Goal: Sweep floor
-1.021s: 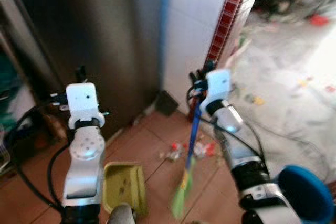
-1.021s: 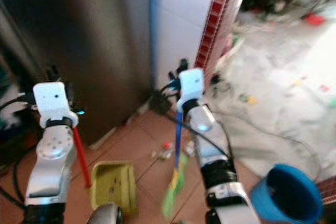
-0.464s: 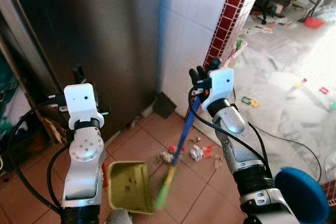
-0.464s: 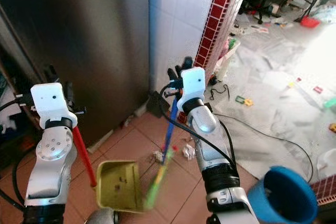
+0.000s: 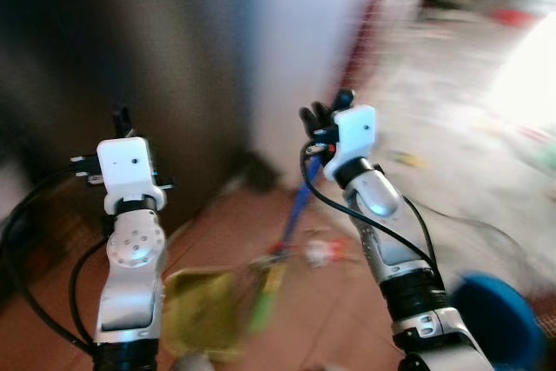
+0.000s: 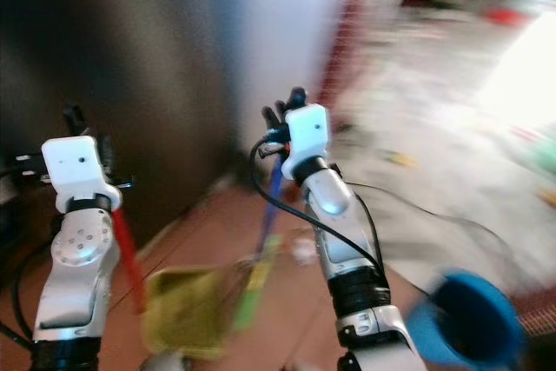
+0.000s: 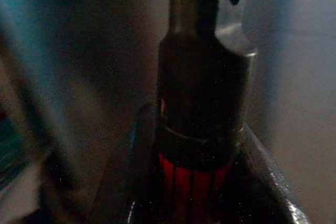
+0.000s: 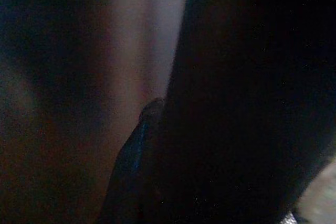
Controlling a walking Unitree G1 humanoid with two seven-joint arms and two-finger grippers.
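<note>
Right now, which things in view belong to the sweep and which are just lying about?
Sweep:
broom, in right gripper
dustpan, red handle in left gripper
litter by the broom head

Lying about:
blue bucket
cable on the pale floor

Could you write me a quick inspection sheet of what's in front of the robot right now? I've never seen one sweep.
Surface: brown tiled floor, blurred.
Job's things: broom with blue handle and green bristles, tip at the yellow-green dustpan, which has a red handle.
Clutter: small litter beside the broom.
End effectors: left end effector shut on the dustpan handle; right end effector holding the broom.
Cables: black cables along both arms.
Surroundings: dark cabinet, white wall, blue bucket.
</note>
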